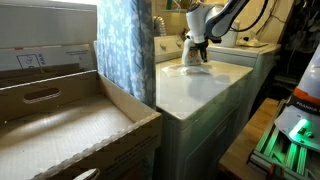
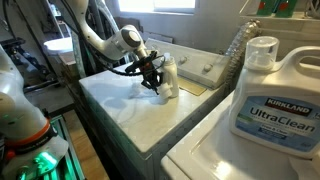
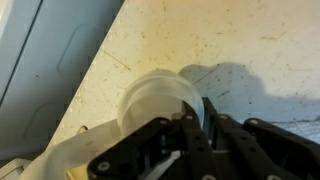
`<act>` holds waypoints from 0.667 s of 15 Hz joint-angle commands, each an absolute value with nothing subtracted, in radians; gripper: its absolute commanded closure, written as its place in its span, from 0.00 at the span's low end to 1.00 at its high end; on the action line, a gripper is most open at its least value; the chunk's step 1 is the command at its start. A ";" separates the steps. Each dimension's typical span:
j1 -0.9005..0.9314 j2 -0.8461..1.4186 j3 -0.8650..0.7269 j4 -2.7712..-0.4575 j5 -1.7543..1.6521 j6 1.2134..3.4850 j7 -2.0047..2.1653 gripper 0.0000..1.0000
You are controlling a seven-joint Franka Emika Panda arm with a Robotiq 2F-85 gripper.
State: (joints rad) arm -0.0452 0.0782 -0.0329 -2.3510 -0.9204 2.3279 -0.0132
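Note:
A white translucent plastic container point(image 3: 155, 95) stands on the speckled white lid of a washing machine point(image 3: 250, 40). It also shows in both exterior views point(image 1: 193, 64) point(image 2: 169, 76). My gripper point(image 3: 201, 125) comes down on it from above. The two dark fingers are pinched together over the container's rim wall, one inside and one outside. In both exterior views the gripper point(image 1: 196, 44) point(image 2: 153, 77) sits right at the container near the back of the machine's lid point(image 2: 120, 100). The container's base is hidden by the fingers in the wrist view.
A large Kirkland UltraClean detergent jug point(image 2: 275, 95) stands on the neighbouring machine. A blue patterned curtain point(image 1: 125, 50) hangs beside the washer, with a big cardboard box point(image 1: 60, 120) next to it. A green-lit device point(image 1: 290, 130) sits on a metal frame.

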 commanded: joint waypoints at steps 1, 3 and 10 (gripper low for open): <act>-0.042 0.080 -0.036 -2.350 -0.918 2.327 -0.015 0.89; -0.042 0.080 -0.036 -2.350 -0.918 2.327 -0.015 0.89; 0.005 0.114 0.009 -2.363 -0.953 2.303 -0.044 0.97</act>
